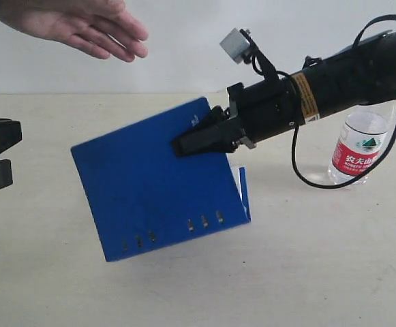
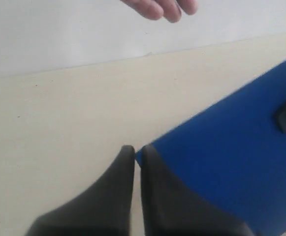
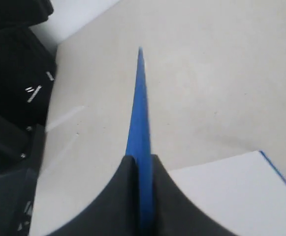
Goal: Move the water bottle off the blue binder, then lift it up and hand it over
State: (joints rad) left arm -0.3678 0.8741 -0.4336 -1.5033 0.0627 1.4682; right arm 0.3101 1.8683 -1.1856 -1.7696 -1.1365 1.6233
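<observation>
My right gripper point(image 1: 185, 144) is shut on the cover of the blue binder point(image 1: 150, 194), holding it tilted in the air over the table. In the right wrist view the cover's edge point(image 3: 139, 103) runs between the gripper's point(image 3: 139, 158) two fingers, with white pages point(image 3: 221, 196) beside it. The water bottle point(image 1: 358, 151) stands upright on the table at the right, behind the right arm and apart from the binder; its cap is hidden by the arm. My left gripper point(image 2: 133, 150) is shut on nothing at the left, with a corner of the binder point(image 2: 231, 147) just beyond its tips.
A person's open hand point(image 1: 82, 24) reaches in at the upper left, above the binder, and its fingertips point(image 2: 162, 7) show in the left wrist view. The beige table point(image 1: 320, 272) lies under everything, with a white wall behind it.
</observation>
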